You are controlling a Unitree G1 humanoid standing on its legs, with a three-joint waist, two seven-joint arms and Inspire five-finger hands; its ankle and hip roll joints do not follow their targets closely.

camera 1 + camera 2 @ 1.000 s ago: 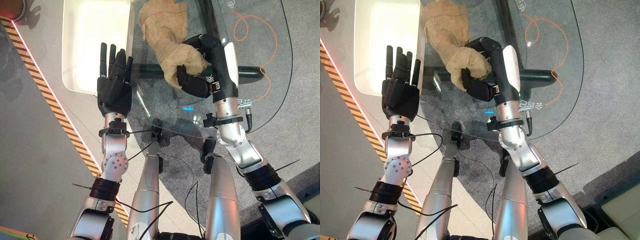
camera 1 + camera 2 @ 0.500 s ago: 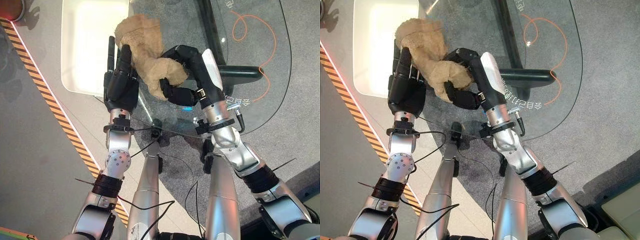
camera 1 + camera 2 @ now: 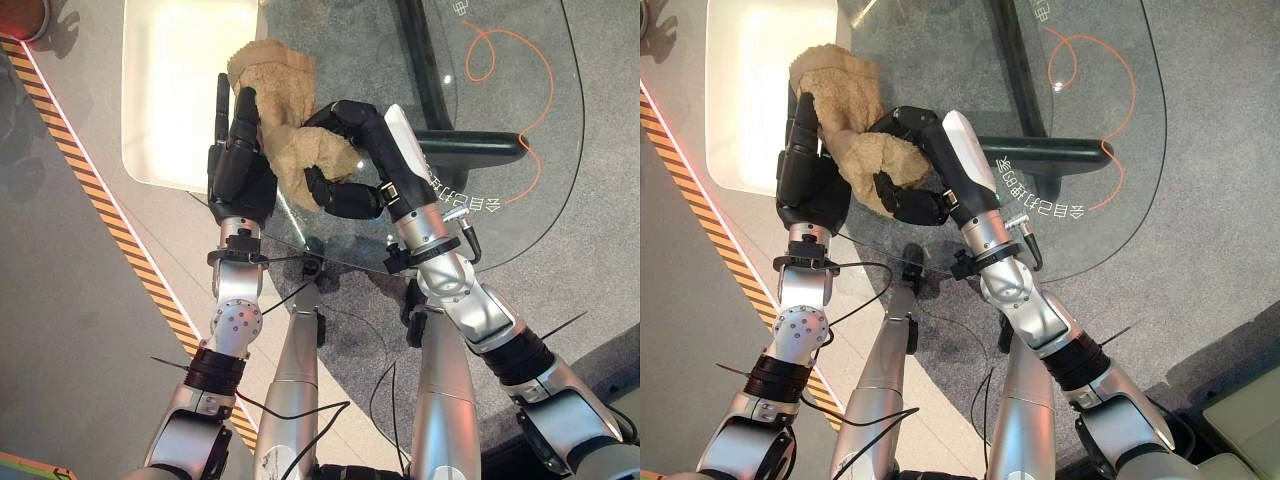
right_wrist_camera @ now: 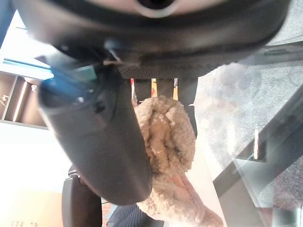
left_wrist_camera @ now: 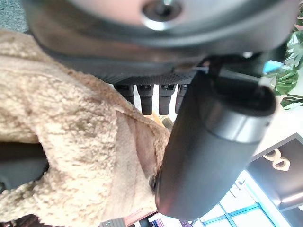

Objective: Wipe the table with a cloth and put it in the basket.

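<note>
- The fluffy tan cloth (image 3: 285, 120) is held bunched above the glass tabletop's (image 3: 500, 130) left edge.
- The right hand (image 3: 345, 160) curls around it.
- The left hand (image 3: 238, 160), fingers straight, presses against its side.

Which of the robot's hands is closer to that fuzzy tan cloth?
Both touch it. The right hand is curled round the cloth and grips it; the left hand lies with straight fingers against the cloth's left side.

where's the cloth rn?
The tan cloth is bunched above the glass table's left edge, gripped in the right hand and pressed against the left hand, beside the white tray-like surface.
</note>
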